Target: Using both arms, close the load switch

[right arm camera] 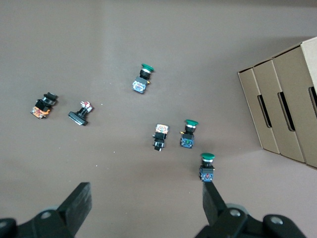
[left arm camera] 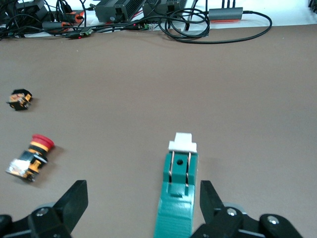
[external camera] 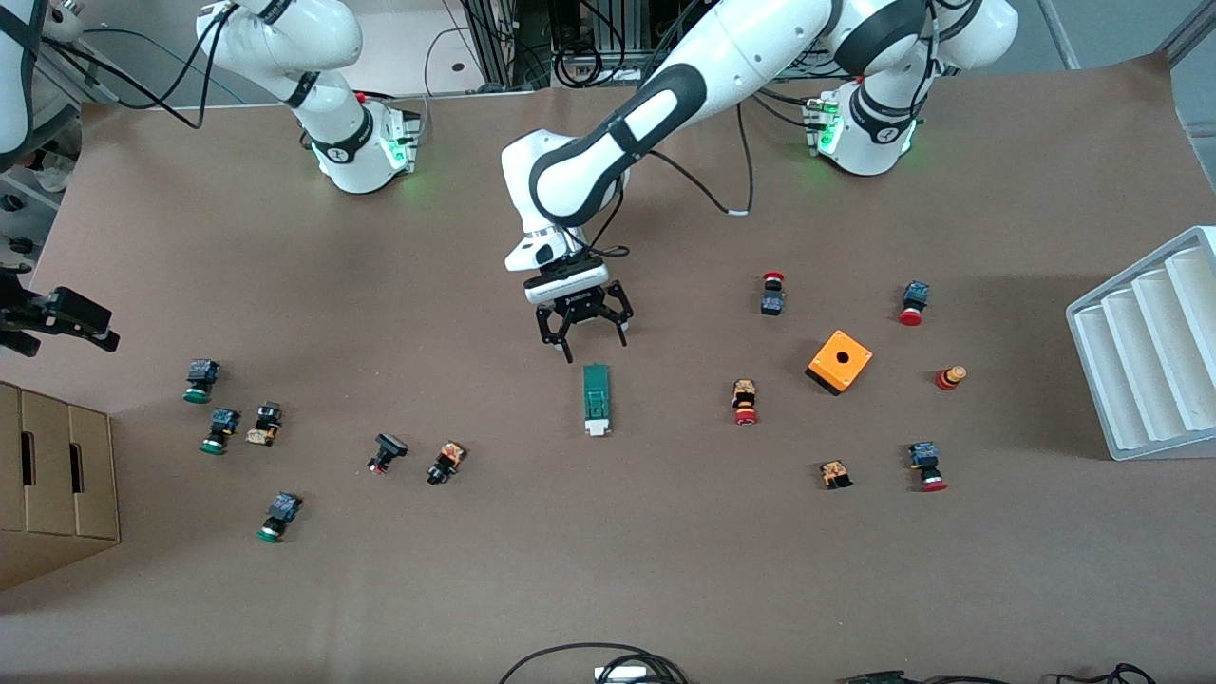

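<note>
My left gripper [external camera: 583, 334] hangs wide open and empty over the switch [external camera: 596, 399], which lies mid-table. I'd drop straight down and square the fingers across the green bar. Right gripper [right arm camera: 143, 208] waits, open, empty.

Bare table [external camera: 665, 532] rings the load switch [external camera: 597, 399]; buttons stand well apart.

Brown table [external camera: 665, 570], cardboard box [external camera: 57, 475]
</note>
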